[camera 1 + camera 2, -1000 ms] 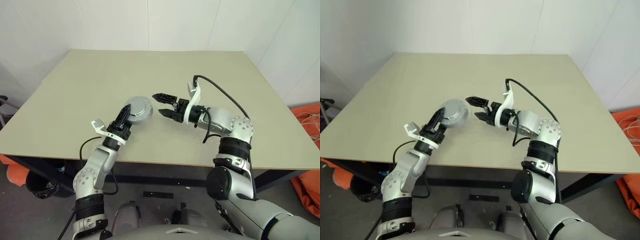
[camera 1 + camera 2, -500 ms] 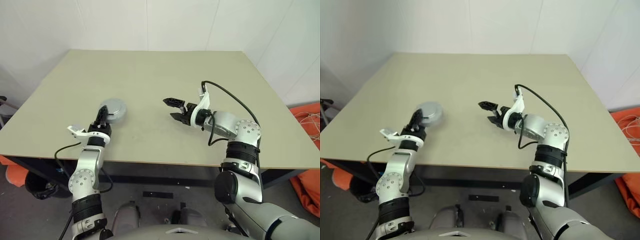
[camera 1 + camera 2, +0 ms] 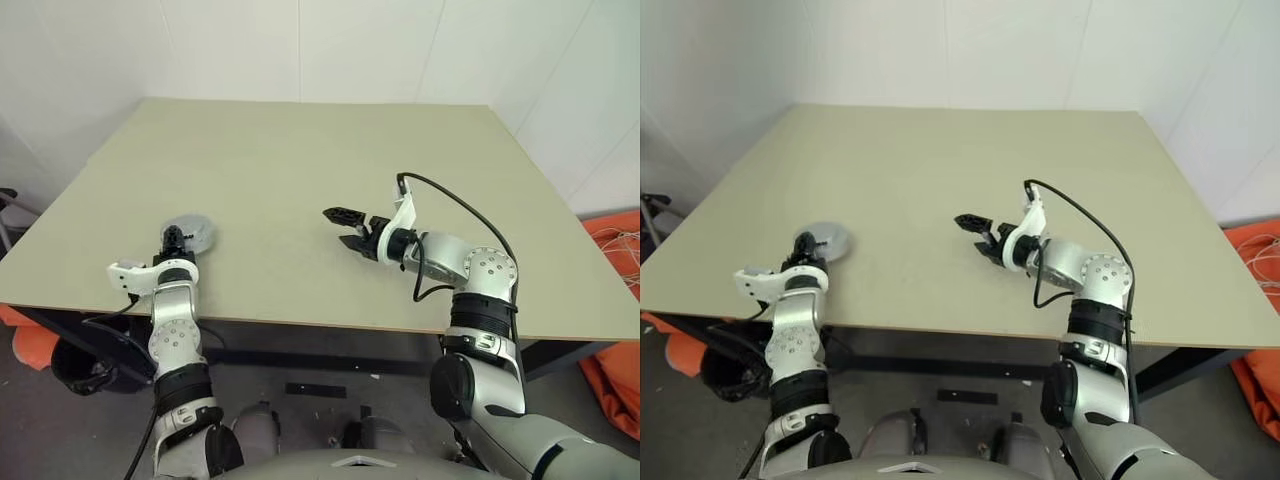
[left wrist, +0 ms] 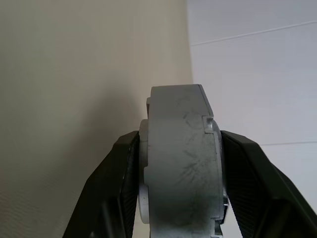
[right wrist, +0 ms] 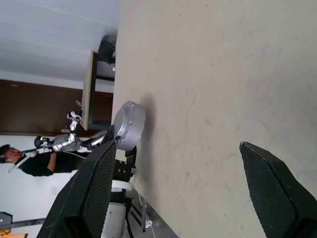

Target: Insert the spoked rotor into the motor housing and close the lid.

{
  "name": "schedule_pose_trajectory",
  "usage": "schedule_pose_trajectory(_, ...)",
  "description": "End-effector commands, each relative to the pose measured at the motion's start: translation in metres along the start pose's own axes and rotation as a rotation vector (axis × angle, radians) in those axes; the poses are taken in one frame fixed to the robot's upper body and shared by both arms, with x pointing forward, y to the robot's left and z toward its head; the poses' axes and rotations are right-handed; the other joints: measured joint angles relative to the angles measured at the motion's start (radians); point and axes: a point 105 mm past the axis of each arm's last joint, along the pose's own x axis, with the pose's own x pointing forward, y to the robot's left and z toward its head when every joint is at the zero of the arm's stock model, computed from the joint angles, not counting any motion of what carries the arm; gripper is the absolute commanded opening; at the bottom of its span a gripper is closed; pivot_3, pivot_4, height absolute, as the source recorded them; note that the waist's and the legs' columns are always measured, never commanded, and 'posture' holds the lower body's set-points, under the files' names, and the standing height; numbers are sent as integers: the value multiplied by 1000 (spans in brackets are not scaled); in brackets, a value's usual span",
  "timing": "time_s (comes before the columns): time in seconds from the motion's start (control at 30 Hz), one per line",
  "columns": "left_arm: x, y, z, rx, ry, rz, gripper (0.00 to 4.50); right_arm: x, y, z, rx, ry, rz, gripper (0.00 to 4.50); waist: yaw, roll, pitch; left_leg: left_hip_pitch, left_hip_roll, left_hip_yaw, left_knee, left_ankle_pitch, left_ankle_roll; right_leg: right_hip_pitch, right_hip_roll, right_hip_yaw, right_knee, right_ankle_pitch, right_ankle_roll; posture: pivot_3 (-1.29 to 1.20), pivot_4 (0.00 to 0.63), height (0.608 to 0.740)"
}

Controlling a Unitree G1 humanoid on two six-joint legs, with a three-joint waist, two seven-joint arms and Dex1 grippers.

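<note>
Housing, motor type: we find the motor housing (image 4: pixel 181 163), closed round grey metal, clamped edge-on between the fingers of the left gripper (image 3: pixel 176 238), low over the near left part of the worktop (image 3: pixel 300 150). No brand, label or writing reads on it. Farther in, mid-worktop, the right gripper (image 3: pixel 343 226) hangs spread wide, carrying nothing.

Beige table (image 3: pixel 300 150) w/ dark frame, white panelled walls (image 3: pixel 300 50), grey floor, orange netting (image 3: pixel 615 300) at right.
</note>
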Motion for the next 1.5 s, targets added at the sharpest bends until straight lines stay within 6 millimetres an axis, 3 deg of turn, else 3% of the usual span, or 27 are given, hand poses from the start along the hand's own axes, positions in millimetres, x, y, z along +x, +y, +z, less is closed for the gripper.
schedule_pose_trajectory(0.03,7,-21,16,39,-80,-48,2080,-5,14,6,-35,-34,52,4500,0,0,0,0,0,0,1,0,0,0,0,0,0,0,0,0,0,740)
schedule_pose_trajectory(0.27,7,-17,17,58,-82,-18,2080,-3,17,5,-36,-37,56,4500,-1,-1,0,0,0,-1,5,0,0,0,-1,0,5,0,0,0,0,740)
schedule_pose_trajectory(0.5,2,-19,19,87,-75,9,4392,-2,20,3,-38,-32,65,4500,-2,-1,0,0,0,-1,6,0,0,0,-1,0,7,0,0,0,0,740)
schedule_pose_trajectory(0.53,1,-20,19,90,-72,12,4467,-2,19,3,-38,-31,65,4500,-2,-1,0,0,0,-1,6,0,0,0,-1,0,7,0,0,0,0,740)
schedule_pose_trajectory(0.97,-32,-18,21,155,-20,112,4467,-2,18,2,-33,-23,63,4500,-2,-1,-1,0,0,-2,6,0,0,0,-1,-1,7,0,0,0,0,740)
schedule_pose_trajectory(1.23,-53,-29,4,200,169,46,4467,0,20,1,-51,-17,66,4500,-2,-2,-1,0,0,-2,7,0,0,1,-1,-1,8,0,0,0,0,740)
schedule_pose_trajectory(1.4,-57,-58,-10,437,227,-178,4467,-8,24,8,-356,-99,-9,4500,1,-3,-2,0,0,-3,7,1,-2,1,-1,-1,8,0,1,0,0,740)
schedule_pose_trajectory(1.5,-58,-70,-21,588,225,-294,3885,-15,16,11,-594,-179,-65,4500,4,-3,-2,0,0,-4,7,1,-2,3,-1,-2,6,0,1,0,0,740)
